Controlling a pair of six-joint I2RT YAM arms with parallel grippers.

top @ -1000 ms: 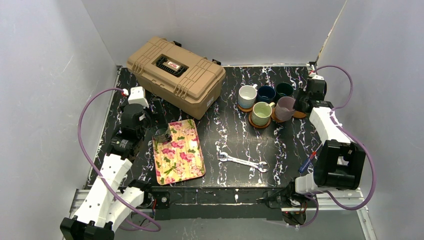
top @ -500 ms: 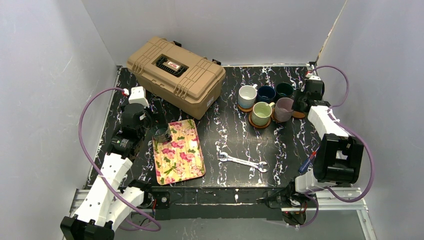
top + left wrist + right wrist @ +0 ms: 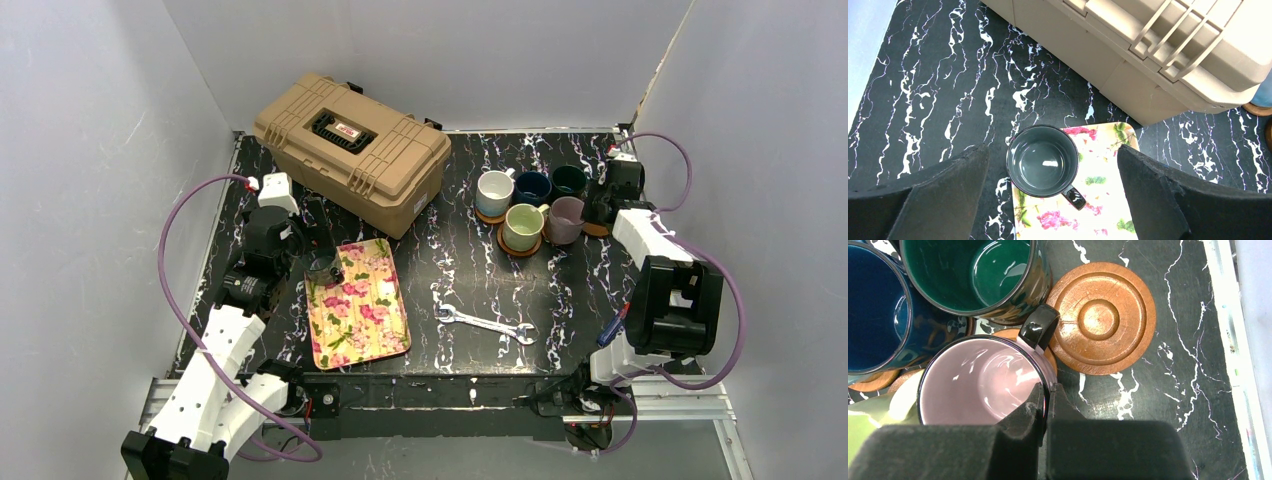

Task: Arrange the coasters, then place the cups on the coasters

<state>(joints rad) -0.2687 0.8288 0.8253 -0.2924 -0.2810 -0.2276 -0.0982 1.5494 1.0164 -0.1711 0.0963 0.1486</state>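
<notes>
My right gripper [image 3: 1048,390] is shut on the rim of the mauve-pink cup [image 3: 980,385], one finger inside it and one outside. An edge of a coaster [image 3: 1049,354] shows under that cup. A bare orange coaster [image 3: 1102,317] lies just right of its handle. The dark green cup [image 3: 973,270] and navy cup [image 3: 873,305] crowd behind it. In the top view the white cup [image 3: 493,192] and yellow-green cup [image 3: 523,225] stand on coasters. My left gripper [image 3: 1052,152] is open, hanging over the teal cup [image 3: 1043,160], which stands on the floral tray's corner.
A tan toolbox [image 3: 350,150] fills the back left, close behind the floral tray [image 3: 365,315]. A wrench [image 3: 485,323] lies near the front middle. The table's right edge [image 3: 1228,340] and side wall run close beside the bare coaster.
My right arm has drawn slightly toward the back, the pink cup shifting a little left with it. The left arm and the teal cup have not moved.
</notes>
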